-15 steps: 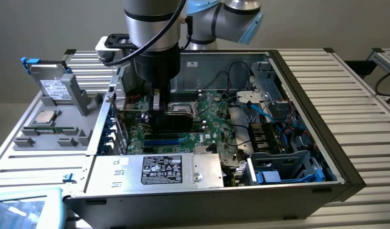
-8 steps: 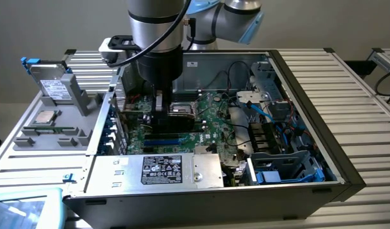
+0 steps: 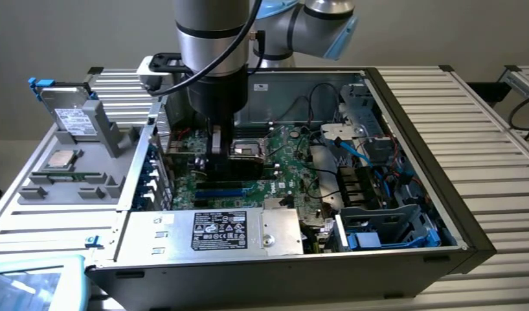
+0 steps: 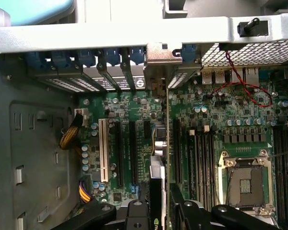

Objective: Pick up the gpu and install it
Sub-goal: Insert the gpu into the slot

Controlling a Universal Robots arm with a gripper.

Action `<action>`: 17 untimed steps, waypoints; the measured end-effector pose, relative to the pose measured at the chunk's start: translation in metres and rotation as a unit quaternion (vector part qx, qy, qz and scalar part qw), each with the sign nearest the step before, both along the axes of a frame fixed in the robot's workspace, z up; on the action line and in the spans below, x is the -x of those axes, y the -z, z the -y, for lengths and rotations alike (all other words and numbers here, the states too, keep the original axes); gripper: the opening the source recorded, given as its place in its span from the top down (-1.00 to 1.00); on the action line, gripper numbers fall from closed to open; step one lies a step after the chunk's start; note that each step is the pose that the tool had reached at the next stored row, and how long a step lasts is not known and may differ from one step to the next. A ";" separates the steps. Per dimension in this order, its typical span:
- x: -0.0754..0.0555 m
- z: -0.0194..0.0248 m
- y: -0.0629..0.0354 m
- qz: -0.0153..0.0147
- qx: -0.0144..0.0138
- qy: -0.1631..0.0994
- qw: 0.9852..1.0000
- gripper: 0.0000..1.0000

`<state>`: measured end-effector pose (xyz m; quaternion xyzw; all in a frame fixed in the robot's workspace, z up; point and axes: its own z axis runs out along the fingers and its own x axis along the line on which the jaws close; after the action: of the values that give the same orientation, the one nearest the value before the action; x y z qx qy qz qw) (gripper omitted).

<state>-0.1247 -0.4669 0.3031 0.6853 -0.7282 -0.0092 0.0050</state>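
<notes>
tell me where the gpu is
In the wrist view, the small green-and-black gpu card stands edge-on in the end effector, over black slots on the green motherboard.

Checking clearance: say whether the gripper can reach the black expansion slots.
Likely yes: the gripper holds the gpu edge-on over the black expansion slots, and nothing lies across them.

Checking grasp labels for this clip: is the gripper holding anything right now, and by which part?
The gripper holds the gpu on edge, pinched across its two faces around the middle of its length.
</notes>
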 end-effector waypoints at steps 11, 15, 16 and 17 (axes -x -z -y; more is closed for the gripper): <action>0.000 -0.0013 0.0103 -0.002 0.000 0.000 1.000 0.45; 0.000 -0.0016 0.0139 -0.002 0.000 0.000 1.000 0.45; 0.000 -0.0016 0.0147 -0.002 0.000 0.000 1.000 0.45; 0.000 -0.0017 0.0154 -0.002 0.000 0.000 1.000 0.45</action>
<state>-0.1247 -0.4652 0.2877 0.6853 -0.7282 -0.0108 0.0068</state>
